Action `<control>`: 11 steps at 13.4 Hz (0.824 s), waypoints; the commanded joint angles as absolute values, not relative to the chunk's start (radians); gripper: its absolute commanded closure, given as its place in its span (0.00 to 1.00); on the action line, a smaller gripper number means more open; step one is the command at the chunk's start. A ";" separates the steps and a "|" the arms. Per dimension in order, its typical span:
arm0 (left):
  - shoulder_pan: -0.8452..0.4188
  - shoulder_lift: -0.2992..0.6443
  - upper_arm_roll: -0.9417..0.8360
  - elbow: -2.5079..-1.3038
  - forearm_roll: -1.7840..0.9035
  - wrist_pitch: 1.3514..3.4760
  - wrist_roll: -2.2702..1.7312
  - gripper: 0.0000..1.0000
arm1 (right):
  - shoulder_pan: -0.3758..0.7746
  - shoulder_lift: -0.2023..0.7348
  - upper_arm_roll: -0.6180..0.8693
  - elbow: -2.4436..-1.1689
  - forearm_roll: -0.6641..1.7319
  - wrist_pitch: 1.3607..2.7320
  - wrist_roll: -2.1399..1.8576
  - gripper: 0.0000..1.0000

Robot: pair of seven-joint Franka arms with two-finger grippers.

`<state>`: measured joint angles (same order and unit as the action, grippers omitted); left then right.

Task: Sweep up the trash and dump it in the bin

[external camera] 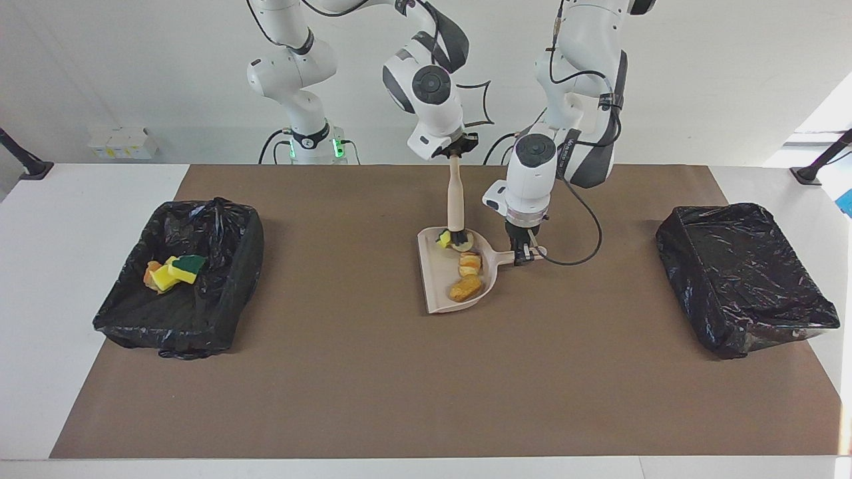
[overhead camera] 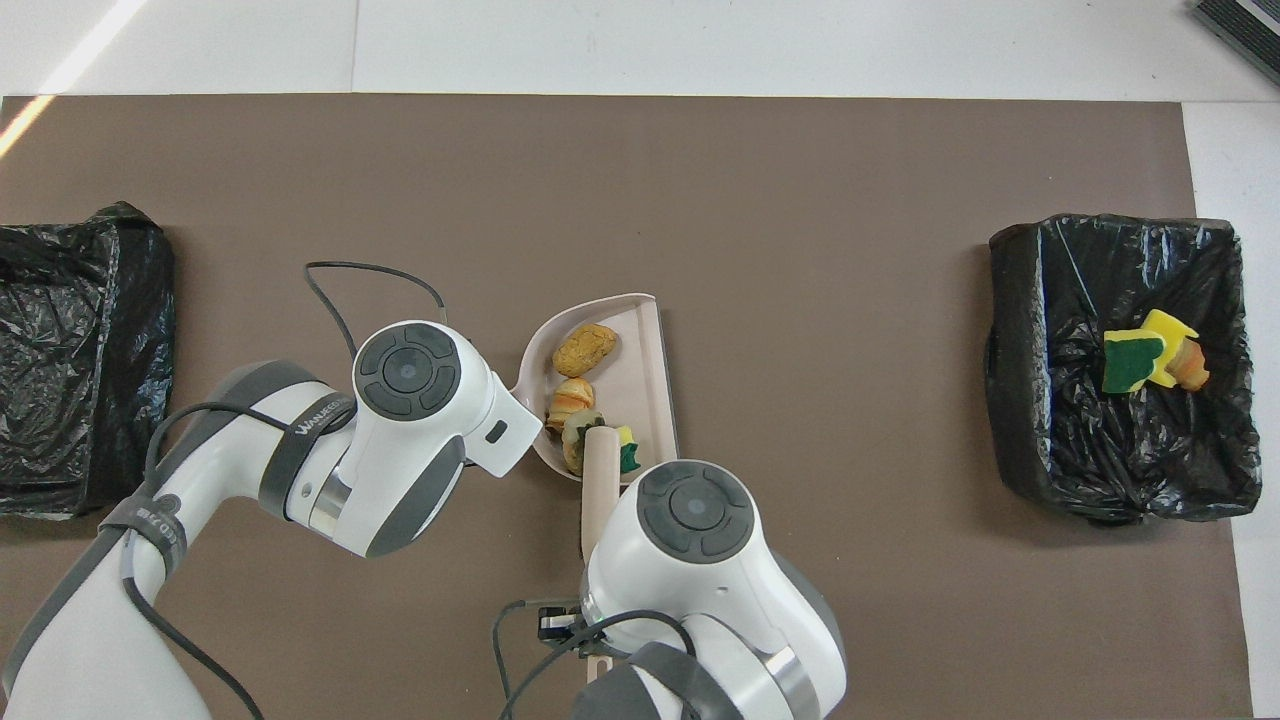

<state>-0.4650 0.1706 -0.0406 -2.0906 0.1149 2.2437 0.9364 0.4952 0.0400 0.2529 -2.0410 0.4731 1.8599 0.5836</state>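
Bench (external camera: 373, 399) carrying two lined bins; bin (external camera: 180, 279) toward right arm's end holding scraps; dustpan (external camera: 439, 279) holding remaining trash (external camera: 466, 287); left gripper (external camera: 524, 256) fingers clamped on dustpan handle; right gripper (external camera: 454, 150) fingers clamped on brush (external camera: 455, 203). Risk: tilting dustpan in transit, spilling scraps.

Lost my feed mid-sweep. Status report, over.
Left gripper shut on dustpan handle. Right gripper shut on brush. Four scraps in dustpan, rest in bin. Nothing blocking.
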 commanded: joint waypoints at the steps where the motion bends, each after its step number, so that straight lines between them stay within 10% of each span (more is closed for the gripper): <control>1: -0.459 0.173 -0.035 -2.108 0.075 2.280 0.936 1.00 | 0.448 0.070 0.253 -1.939 0.496 1.754 0.545 1.00; 11: -0.431 0.178 -0.034 -2.095 0.048 2.266 0.887 1.00 | 0.408 0.042 0.258 -1.825 0.485 1.576 0.572 1.00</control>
